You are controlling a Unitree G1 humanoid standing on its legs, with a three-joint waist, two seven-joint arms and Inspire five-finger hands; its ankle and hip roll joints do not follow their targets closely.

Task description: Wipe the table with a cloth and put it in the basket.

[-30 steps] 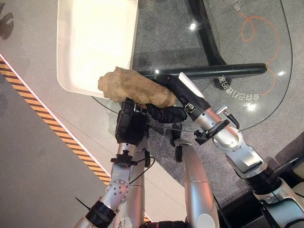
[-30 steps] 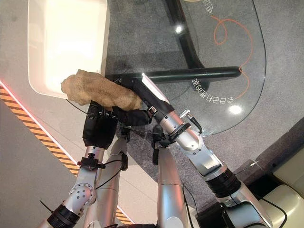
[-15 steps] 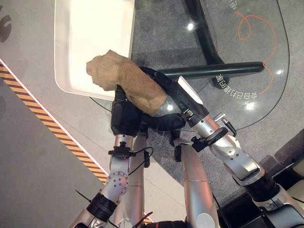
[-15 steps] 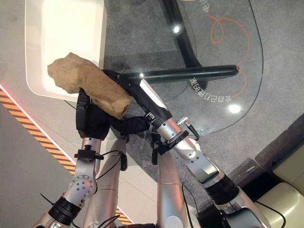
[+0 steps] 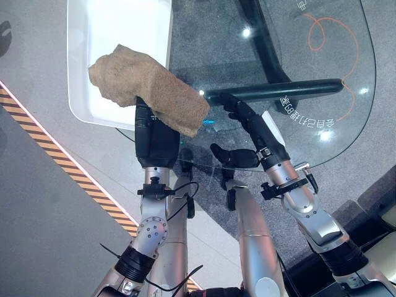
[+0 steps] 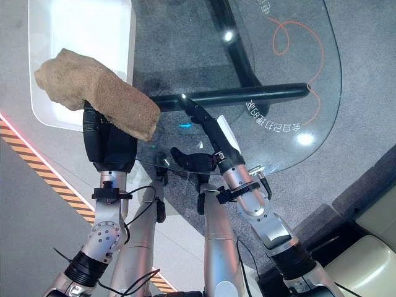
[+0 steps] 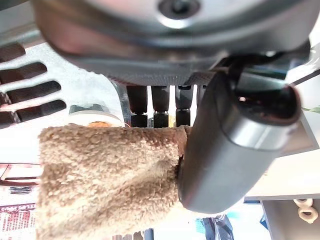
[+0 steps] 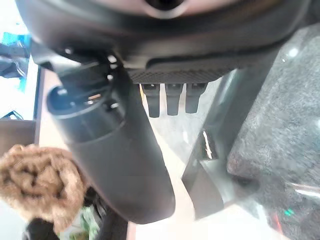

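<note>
Left robot hand, left eye view: the left robot hand (image 5: pixel 154 137) was under the tan cloth (image 5: pixel 145 90), which lay draped over it, one end reaching over the near rim of the white basket (image 5: pixel 80 105).
Right robot hand, left eye view: the right robot hand (image 5: pixel 250 127) lay over the glass tabletop (image 5: pixel 322 74) with straight fingers, holding nothing, apart from the cloth.
Right eye view: same layout; the cloth (image 6: pixel 93 86) hung partly above the basket (image 6: pixel 43 114), not yet inside it.
Left wrist view: the thumb pressed against the cloth (image 7: pixel 107 180), fingers curled behind it, so the left robot hand (image 7: pixel 230 145) gripped the cloth.
Right wrist view: the right robot hand (image 8: pixel 112 150) had fingers relaxed and empty, with the cloth (image 8: pixel 37 187) off to one side.
Progress: no wiping contact with the glass was visible; the carry to the basket looked nearly done, and the release was left.
Surroundings: a dark table leg bar (image 5: pixel 278 90) showed under the glass, and striped floor tape (image 5: pixel 68 167) ran beside the basket.
Obstacles: nothing appeared to block the drop, though the basket rim sat directly beneath the cloth's middle.
</note>
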